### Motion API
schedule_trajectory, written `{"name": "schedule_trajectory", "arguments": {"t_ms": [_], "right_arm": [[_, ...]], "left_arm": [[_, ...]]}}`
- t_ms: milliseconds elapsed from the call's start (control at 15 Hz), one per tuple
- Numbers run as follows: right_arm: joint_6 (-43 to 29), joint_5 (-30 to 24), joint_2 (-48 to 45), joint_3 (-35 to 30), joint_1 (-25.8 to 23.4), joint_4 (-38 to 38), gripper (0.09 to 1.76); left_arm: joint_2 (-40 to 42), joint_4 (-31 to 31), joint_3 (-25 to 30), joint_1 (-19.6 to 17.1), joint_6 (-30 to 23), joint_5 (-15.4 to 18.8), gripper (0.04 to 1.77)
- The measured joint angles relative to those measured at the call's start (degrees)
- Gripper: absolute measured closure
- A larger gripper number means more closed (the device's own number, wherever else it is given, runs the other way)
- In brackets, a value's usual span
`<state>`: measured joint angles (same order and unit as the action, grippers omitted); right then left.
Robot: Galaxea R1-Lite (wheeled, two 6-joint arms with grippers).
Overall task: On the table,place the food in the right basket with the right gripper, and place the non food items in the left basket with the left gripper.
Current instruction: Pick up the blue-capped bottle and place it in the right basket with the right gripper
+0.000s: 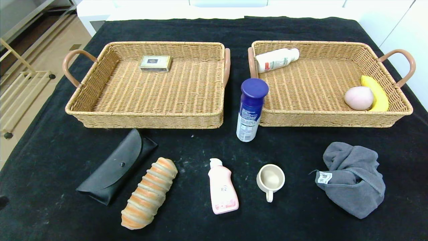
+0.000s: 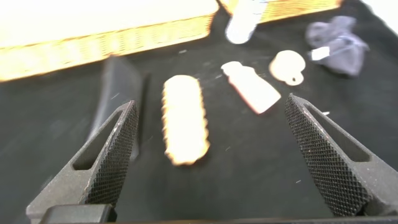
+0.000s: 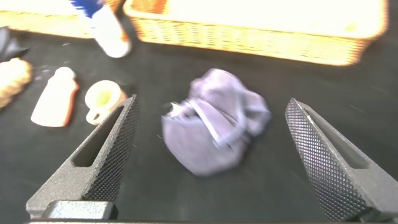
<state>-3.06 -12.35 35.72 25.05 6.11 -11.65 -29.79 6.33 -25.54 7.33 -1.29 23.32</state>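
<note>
On the black table lie a black glasses case point(image 1: 115, 166), a striped bread loaf point(image 1: 149, 193), a pink bottle point(image 1: 222, 187), a cream mug point(image 1: 270, 179), a grey cloth point(image 1: 352, 177) and an upright blue-capped spray can point(image 1: 251, 109). The left basket point(image 1: 147, 117) holds a small box point(image 1: 155, 63). The right basket point(image 1: 334, 117) holds a white bottle point(image 1: 277, 59), a banana point(image 1: 376, 92) and a pink peach point(image 1: 358, 97). Neither gripper shows in the head view. My left gripper point(image 2: 211, 165) is open above the table near the loaf point(image 2: 183, 118). My right gripper point(image 3: 211, 162) is open, short of the cloth point(image 3: 214, 127) and facing it.
The table's front strip lies bare before the objects. A white counter point(image 1: 214, 8) runs behind the table. A wooden rack point(image 1: 20, 83) stands on the floor to the left. The basket handles point(image 1: 403, 65) stick out at the sides.
</note>
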Motion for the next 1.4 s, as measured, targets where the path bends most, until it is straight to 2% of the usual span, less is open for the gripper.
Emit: {"name": "schedule_trajectory", "arguments": {"t_ms": [133,267,467,600,800,1000,1267,1400], "right_arm": [[-0.2,2.1,7.1,2.4,7.2,-3.2,0.14],[-0.4,8.5,13.6,4.0,15.9,-7.1,0.14],[-0.5,11.9,22.1,5.0,22.1,-14.1,0.14],[-0.6,12.4,25.4,5.1,23.9,-15.6,0.14],[-0.6,12.6,27.3,4.5,24.8,-15.7,0.14],[-0.5,13.6,28.3,4.6,25.6,-15.5,0.14],[-0.4,14.7,29.1,4.5,26.0,-15.5,0.14],[-0.4,14.7,29.1,4.6,26.0,-15.5,0.14]], "left_arm": [[-7.8,3.3,-2.4,4.4,-0.2,0.8,0.09],[-14.3,5.0,-5.0,8.7,-0.4,1.2,0.09],[-21.0,4.9,-7.6,12.2,-0.1,0.7,0.09],[-23.5,4.7,-8.7,14.1,0.0,0.2,0.09],[-25.2,5.0,-8.7,14.7,-0.6,0.2,0.09],[-25.7,4.8,-8.3,13.2,-0.7,-0.5,0.09],[-26.7,4.7,-12.8,11.5,-0.3,-0.6,0.09],[-27.5,4.6,-13.2,11.5,0.4,-0.6,0.09]]}}
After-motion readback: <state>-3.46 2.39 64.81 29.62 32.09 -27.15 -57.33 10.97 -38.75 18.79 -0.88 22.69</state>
